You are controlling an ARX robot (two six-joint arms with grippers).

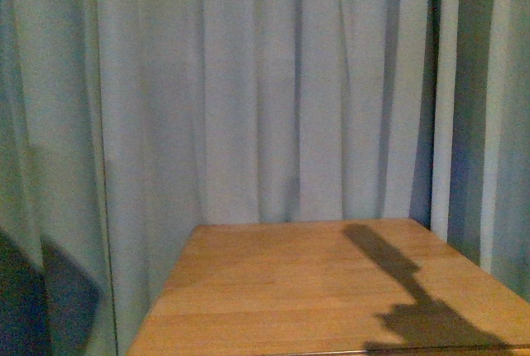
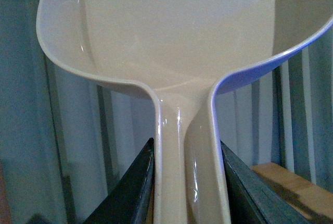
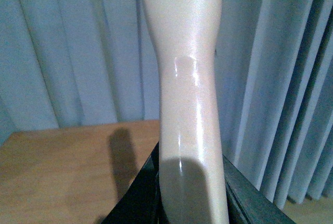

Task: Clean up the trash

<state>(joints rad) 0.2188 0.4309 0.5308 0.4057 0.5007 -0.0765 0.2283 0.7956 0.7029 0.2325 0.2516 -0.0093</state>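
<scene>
At the far left of the front view we see only the pale blue curtain, hanging in folds across the whole background. Below it, from the middle rightwards, lies the wooden table, and on its right part falls a dark shadow that runs to the near edge. Neither arm shows in this view.

In the left wrist view our left gripper is clamped on the dustpan. Its dark fingers press against both sides of the narrow handle, and the wide, pinkish-beige scoop opens out beyond them, in front of the curtain. The scoop looks bare inside. A corner of the table shows past one finger.

In the right wrist view our right gripper is closed around a pale handle, smooth and glossy, which rises between the dark fingers and leaves the picture. We cannot tell what it belongs to. It is held above the table, where it casts a shadow on the wood.

The trash shows in none of the three views, so we cannot tell where it lies.
</scene>
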